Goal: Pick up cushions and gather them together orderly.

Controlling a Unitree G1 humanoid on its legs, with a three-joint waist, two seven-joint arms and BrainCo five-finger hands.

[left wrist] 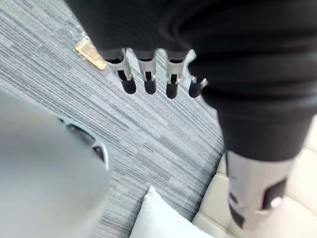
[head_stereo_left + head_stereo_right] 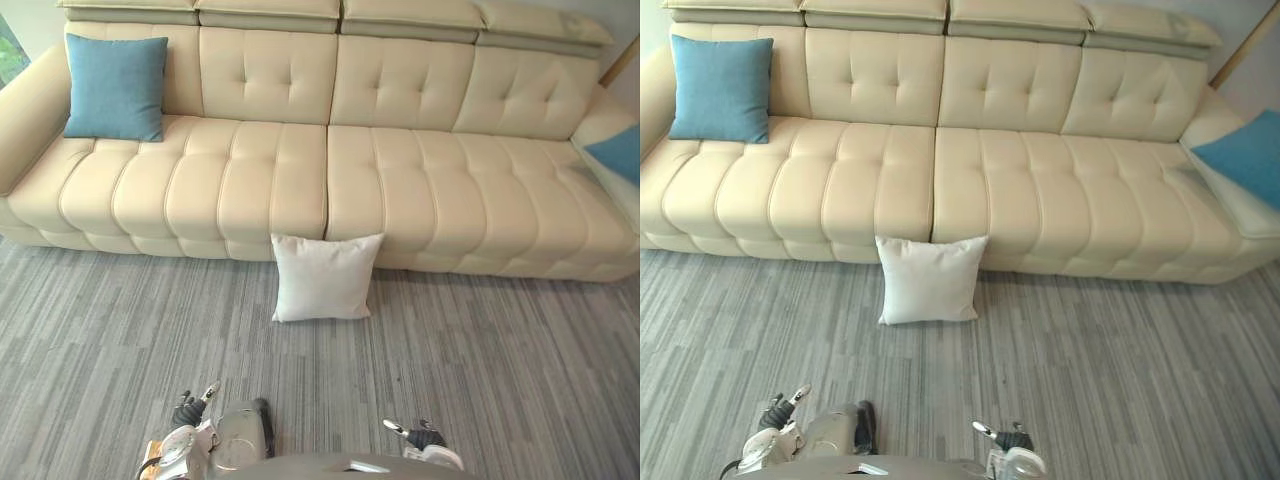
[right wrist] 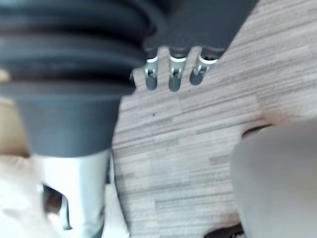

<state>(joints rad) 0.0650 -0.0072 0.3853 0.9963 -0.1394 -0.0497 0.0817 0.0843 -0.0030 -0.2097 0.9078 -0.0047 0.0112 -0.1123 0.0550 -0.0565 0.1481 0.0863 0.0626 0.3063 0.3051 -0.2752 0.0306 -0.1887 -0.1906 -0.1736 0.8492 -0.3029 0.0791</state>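
A white cushion stands on the grey carpet, leaning against the front of the cream sofa near its middle; its corner also shows in the left wrist view. One blue cushion leans upright against the sofa's back at the far left. A second blue cushion lies on the sofa's right end. My left hand and right hand hang low near me, well short of the white cushion. Both are open and hold nothing, with relaxed fingers over the carpet.
The long sofa spans the whole width, its seat bare between the two blue cushions. Grey striped carpet lies between me and the sofa. A small flat tan piece lies on the carpet by my left hand.
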